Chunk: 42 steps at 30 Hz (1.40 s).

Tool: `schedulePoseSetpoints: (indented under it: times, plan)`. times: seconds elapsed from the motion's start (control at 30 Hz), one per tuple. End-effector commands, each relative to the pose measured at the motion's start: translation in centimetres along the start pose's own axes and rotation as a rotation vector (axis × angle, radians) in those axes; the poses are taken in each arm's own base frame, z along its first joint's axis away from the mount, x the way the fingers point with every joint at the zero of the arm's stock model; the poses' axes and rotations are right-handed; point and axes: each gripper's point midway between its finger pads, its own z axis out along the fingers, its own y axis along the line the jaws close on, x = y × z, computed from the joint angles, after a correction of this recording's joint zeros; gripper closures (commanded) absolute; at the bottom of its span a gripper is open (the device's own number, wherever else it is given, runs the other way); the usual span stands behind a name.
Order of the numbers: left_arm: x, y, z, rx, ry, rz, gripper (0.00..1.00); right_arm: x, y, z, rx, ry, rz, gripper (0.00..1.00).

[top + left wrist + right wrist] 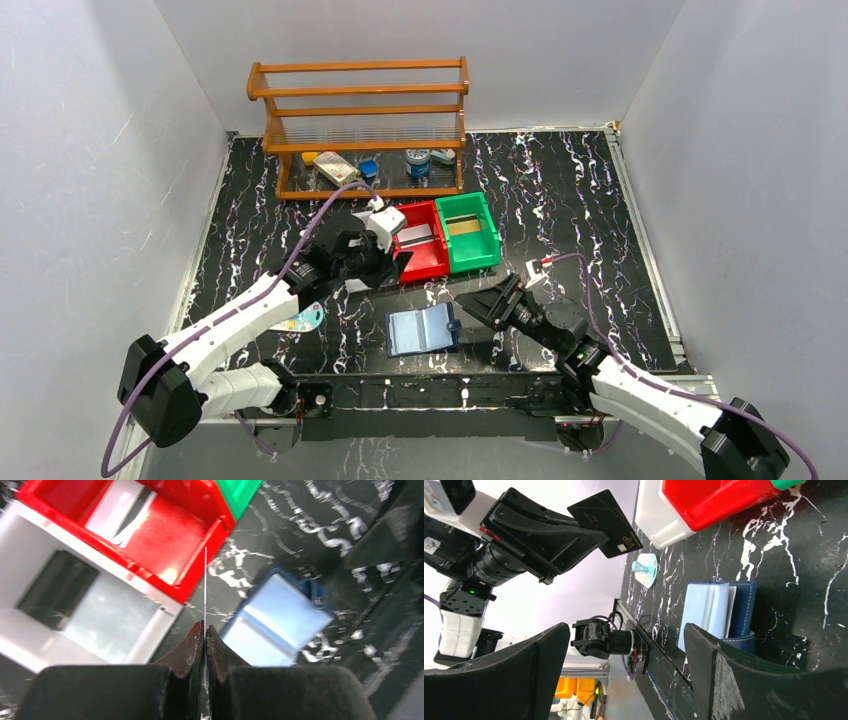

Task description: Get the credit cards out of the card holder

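The card holder [423, 330] lies open on the black marbled table, its light blue inner faces up; it also shows as card holder [280, 620] and card holder [716, 612]. My left gripper [397, 265] hangs over the near edge of the red bin, shut on a black credit card [606, 522] marked VIP. In the left wrist view that credit card [205, 590] shows edge-on as a thin white line rising from the left gripper [205, 627]. My right gripper [470, 300] is open and holds nothing, just right of the holder. In its own view the right gripper [626, 630] has one finger beside the holder's edge.
A red bin [420, 268] with cards inside, a green bin [470, 255] and a white bin [75, 605] stand behind the holder. A white oval packet [303, 320] lies to its left. A wooden rack [360, 125] with small items stands at the back.
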Motion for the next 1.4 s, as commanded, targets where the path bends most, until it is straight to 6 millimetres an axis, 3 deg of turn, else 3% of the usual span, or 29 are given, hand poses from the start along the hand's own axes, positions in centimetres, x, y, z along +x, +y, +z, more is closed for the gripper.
schedulePoseSetpoints:
  times: [0.0,0.17,0.47,0.6,0.83,1.1,1.37]
  plan:
    - [-1.1,3.2,-1.5,-0.138,-0.002,0.279,1.0,-0.1,-1.2,0.0,0.022,-0.018,-0.022,0.07]
    - [-1.5,4.9,-1.9,-0.186,0.022,0.524,1.0,0.0,-1.5,0.0,0.033,-0.015,-0.022,0.07]
    - [-1.7,10.5,-1.2,-0.399,0.218,0.806,1.0,-0.6,-1.3,0.1,0.04,-0.038,-0.044,0.05]
    - [-2.7,11.7,-0.3,-0.428,0.252,0.85,1.0,-0.6,-1.2,0.1,0.039,-0.039,-0.047,0.05]
    - [-1.4,13.8,1.9,-0.436,0.389,0.873,1.0,-0.5,-1.2,-0.1,0.039,-0.037,-0.037,0.05]
    - [-0.4,16.4,3.0,-0.483,0.433,0.863,1.0,-0.7,-1.4,-0.3,0.049,-0.052,-0.035,0.04]
    - [0.8,17.0,4.4,-0.442,0.428,0.903,1.0,-0.9,-1.5,-0.3,0.053,-0.059,-0.036,0.04]
